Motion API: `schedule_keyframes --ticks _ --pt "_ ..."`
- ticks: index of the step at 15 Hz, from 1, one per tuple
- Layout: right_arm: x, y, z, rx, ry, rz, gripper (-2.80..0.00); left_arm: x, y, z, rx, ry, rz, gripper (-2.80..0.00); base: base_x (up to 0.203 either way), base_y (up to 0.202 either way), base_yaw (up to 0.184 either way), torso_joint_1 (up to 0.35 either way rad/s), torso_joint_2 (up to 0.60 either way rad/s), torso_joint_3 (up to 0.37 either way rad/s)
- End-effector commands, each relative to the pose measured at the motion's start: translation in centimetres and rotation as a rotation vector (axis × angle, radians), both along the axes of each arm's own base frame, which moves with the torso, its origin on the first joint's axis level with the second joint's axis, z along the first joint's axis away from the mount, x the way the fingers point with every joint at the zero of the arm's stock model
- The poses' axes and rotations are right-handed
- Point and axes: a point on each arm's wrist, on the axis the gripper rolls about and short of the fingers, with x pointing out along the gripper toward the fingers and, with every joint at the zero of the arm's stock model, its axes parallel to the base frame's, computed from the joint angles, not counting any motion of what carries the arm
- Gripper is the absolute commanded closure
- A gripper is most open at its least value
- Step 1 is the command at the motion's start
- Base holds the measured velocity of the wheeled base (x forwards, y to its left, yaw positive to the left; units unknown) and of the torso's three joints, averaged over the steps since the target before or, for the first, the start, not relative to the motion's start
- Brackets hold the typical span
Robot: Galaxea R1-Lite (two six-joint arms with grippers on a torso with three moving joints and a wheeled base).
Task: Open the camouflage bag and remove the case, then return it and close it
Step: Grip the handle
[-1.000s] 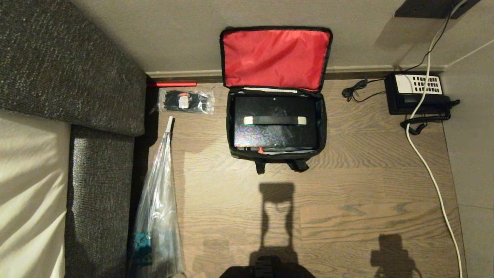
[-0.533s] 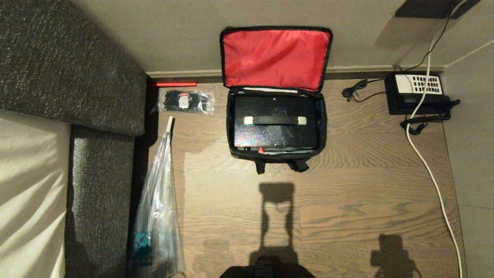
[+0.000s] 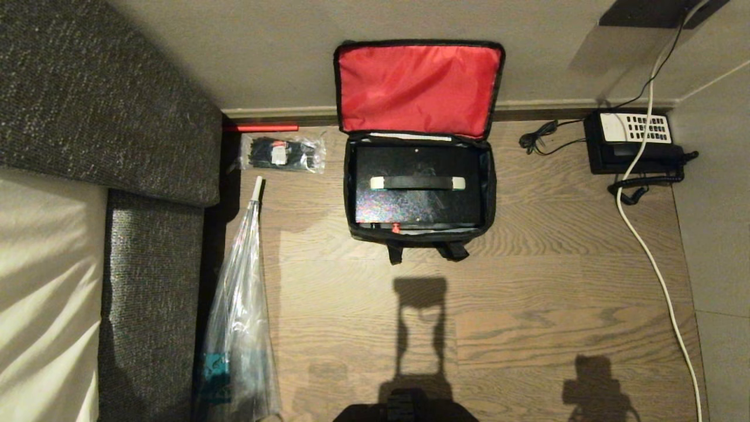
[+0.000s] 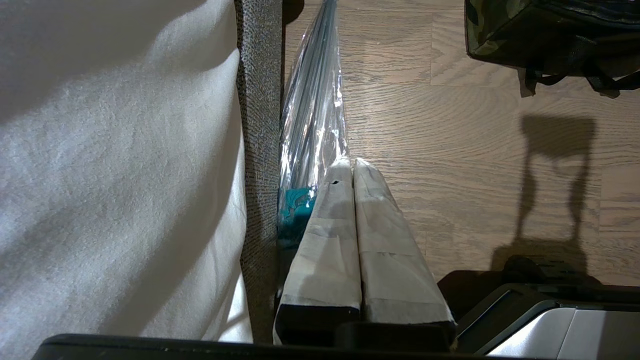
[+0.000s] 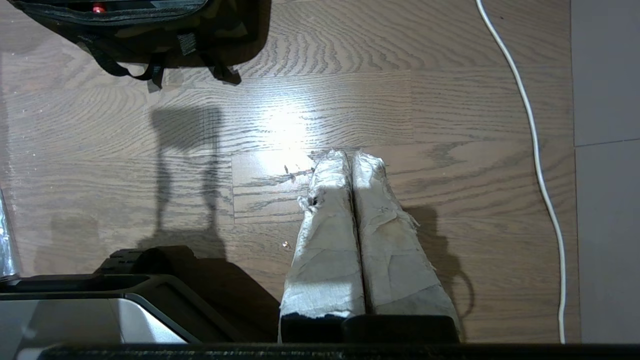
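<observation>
Bag open, case seated inside, both pincers parked and empty.

The bag (image 3: pixel 419 231) stands on the floor against the wall, red lid (image 3: pixel 417 88) raised. The case (image 3: pixel 417 202) lies in it, handle (image 3: pixel 418 183) running left-right. The left pincer (image 4: pixel 352 164) and right pincer (image 5: pixel 348 154) hang near the base, tips pressed together, holding nothing. The bag lies ahead of both, between them; neither arm is clearly nearer.

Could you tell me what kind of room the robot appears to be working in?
Probably a hotel room or bedroom: a grey upholstered sofa or bed frame with pale bedding, wood-look flooring, and a corded desk telephone by the wall.
</observation>
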Motion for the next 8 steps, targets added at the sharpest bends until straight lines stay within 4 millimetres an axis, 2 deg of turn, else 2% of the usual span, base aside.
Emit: schedule_keyframes --ticks 1,8 --pt "0.0 0.0 -0.36 0.001 -0.002 0.0 0.0 -0.01 0.0 -0.01 -0.001 -0.001 0.0 0.0 0.0 0.0 0.0 0.0 0.0 0.0" --pt "0.0 0.0 -0.36 0.0 -0.002 0.0 0.0 -0.01 0.0 -0.01 -0.001 -0.001 0.0 0.0 0.0 0.0 0.0 0.0 0.0 0.0"
